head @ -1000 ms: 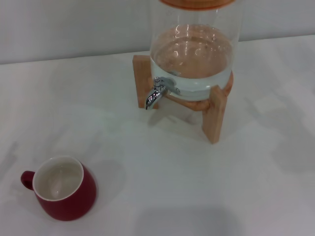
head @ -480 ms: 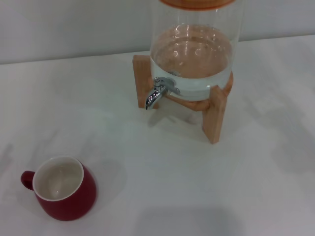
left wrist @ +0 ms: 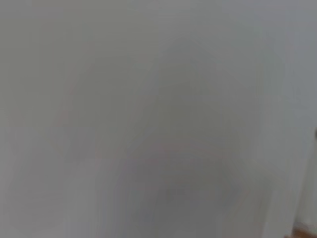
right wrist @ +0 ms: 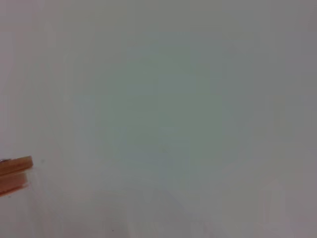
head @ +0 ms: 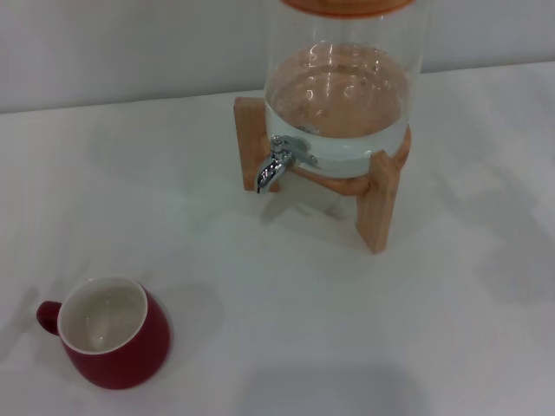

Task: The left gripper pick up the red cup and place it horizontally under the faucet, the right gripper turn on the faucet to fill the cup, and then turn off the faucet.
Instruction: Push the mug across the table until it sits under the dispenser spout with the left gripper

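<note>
The red cup [head: 113,334] stands upright on the white table at the front left in the head view, white inside, its small handle pointing left. The chrome faucet [head: 276,161] juts from the front of a clear glass dispenser [head: 342,87] partly filled with water, its spout turned down over bare table. Cup and faucet are well apart. Neither the left gripper nor the right gripper shows in any view. The wrist views show mostly pale blank surface.
The dispenser rests on a wooden stand [head: 377,204] at the back centre of the white table [head: 347,329]. A sliver of the wooden stand [right wrist: 15,173] shows at the edge of the right wrist view. A pale wall runs behind the table.
The cup and dispenser have stayed put. A faint shadow at the table's left edge has shifted toward the cup.
</note>
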Robot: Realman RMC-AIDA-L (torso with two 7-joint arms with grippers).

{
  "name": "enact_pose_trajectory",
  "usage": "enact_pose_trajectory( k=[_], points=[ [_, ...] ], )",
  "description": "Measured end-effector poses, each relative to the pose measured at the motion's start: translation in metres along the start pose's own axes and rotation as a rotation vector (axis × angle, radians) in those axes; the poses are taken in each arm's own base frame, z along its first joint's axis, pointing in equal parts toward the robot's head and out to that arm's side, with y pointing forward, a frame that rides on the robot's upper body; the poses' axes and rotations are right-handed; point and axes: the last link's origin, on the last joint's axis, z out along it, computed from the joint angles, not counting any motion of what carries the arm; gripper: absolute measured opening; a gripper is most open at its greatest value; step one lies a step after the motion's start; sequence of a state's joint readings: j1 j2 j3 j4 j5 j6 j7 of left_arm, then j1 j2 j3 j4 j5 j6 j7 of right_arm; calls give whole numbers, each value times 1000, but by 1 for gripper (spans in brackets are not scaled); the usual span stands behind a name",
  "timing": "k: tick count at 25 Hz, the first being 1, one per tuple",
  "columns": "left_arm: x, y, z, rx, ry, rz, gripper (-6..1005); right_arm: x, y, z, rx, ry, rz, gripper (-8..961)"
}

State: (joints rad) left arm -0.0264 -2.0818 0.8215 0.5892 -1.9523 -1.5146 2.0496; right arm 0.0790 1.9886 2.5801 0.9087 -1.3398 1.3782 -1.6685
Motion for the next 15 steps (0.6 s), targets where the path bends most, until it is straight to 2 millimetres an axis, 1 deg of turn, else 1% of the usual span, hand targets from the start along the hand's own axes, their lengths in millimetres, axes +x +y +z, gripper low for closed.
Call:
enact_pose_trajectory(
  k=[5, 8, 15],
  points=[
    [-12, 5, -4, -10, -51, 63, 776, -2, 1, 0, -9, -3, -5, 720],
    [-19, 7, -4, -21, -75, 66, 774, -3, 2, 0, -16, -8, -6, 720],
    [-24, 6, -1, -28, -112, 66, 769, -5, 2, 0, -19, -12, -23, 720]
  ],
)
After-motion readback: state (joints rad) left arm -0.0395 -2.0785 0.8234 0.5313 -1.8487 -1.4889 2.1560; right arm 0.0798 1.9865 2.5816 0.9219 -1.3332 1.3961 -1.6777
